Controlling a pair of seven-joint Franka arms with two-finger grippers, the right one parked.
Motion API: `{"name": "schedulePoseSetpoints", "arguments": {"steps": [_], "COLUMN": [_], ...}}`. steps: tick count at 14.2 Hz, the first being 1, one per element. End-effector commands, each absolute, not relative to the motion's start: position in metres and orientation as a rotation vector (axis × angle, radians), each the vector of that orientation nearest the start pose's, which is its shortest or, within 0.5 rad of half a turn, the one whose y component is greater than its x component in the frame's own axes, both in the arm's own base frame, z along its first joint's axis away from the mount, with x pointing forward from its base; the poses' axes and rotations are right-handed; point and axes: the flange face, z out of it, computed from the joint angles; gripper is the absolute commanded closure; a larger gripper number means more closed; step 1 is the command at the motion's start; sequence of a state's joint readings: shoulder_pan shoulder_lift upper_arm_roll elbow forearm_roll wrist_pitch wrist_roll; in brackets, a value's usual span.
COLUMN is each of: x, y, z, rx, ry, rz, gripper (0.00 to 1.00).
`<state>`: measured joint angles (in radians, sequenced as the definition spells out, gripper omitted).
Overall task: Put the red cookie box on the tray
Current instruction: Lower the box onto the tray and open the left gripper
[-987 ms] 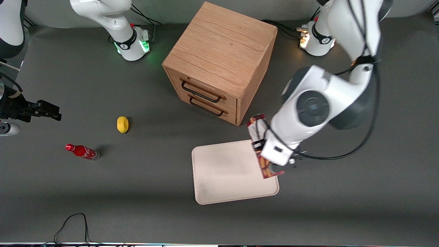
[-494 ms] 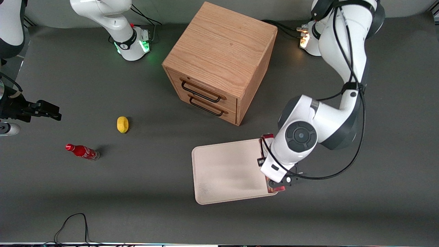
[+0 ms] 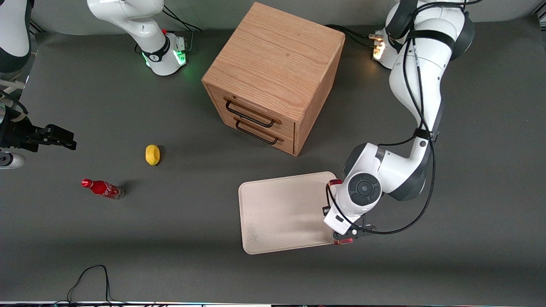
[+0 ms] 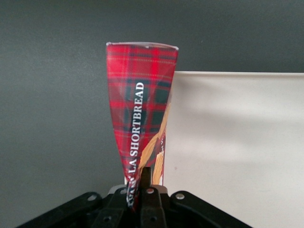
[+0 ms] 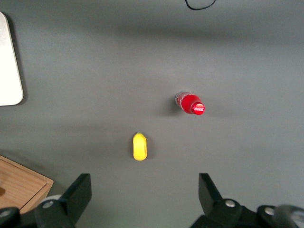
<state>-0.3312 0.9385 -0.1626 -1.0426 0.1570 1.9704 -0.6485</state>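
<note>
The red cookie box (image 4: 142,123) is a tartan carton with "SHORTBREAD" lettering, and my gripper (image 4: 141,184) is shut on its middle. It runs along the edge of the cream tray (image 4: 237,142) toward the working arm's end, partly over the tray and partly over the grey table. In the front view my wrist covers most of it. Only a red tip of the cookie box (image 3: 335,182) shows by the tray's (image 3: 281,213) corner and another by my gripper (image 3: 346,235). I cannot tell whether the box rests on the tray or hangs just above it.
A wooden two-drawer cabinet (image 3: 273,76) stands farther from the front camera than the tray. A yellow fruit (image 3: 152,154) and a small red soda bottle (image 3: 102,188) lie toward the parked arm's end. A black cable (image 3: 91,277) loops at the table's front edge.
My arm has come down, carrying the box nearer the front camera and lower, along the tray's edge. More of the box is now hidden under the wrist.
</note>
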Motion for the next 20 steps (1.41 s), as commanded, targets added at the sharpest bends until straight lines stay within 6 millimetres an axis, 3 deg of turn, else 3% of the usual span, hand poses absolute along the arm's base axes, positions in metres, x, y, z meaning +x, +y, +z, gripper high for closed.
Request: {"name": "schedulePoseSetpoints", "arguments": {"steps": [1,5,6,7,8,9,17,20], "x": [0.707,0.708,0.707,0.708,0.708,0.707,0.707,0.707], "y": [-0.323,-0.321,-0.321,-0.320,-0.320,-0.320,-0.321,-0.316], "z": [0.268,0.264,0.264,0.263,0.265,0.267,0.272,0.290], "rx": [-3.117,-3.116,-3.115,-3.113,-3.111,-3.111,-3.110,-3.105], "ry": [-0.305,-0.306,-0.304,-0.304,-0.303,-0.298,-0.303,-0.300], "rz": [-0.038,-0.031,-0.029,-0.023,-0.024,-0.024,-0.025,-0.030], "gripper": [1.00,1.00,0.90,0.55,0.05,0.00,0.00,0.00]}}
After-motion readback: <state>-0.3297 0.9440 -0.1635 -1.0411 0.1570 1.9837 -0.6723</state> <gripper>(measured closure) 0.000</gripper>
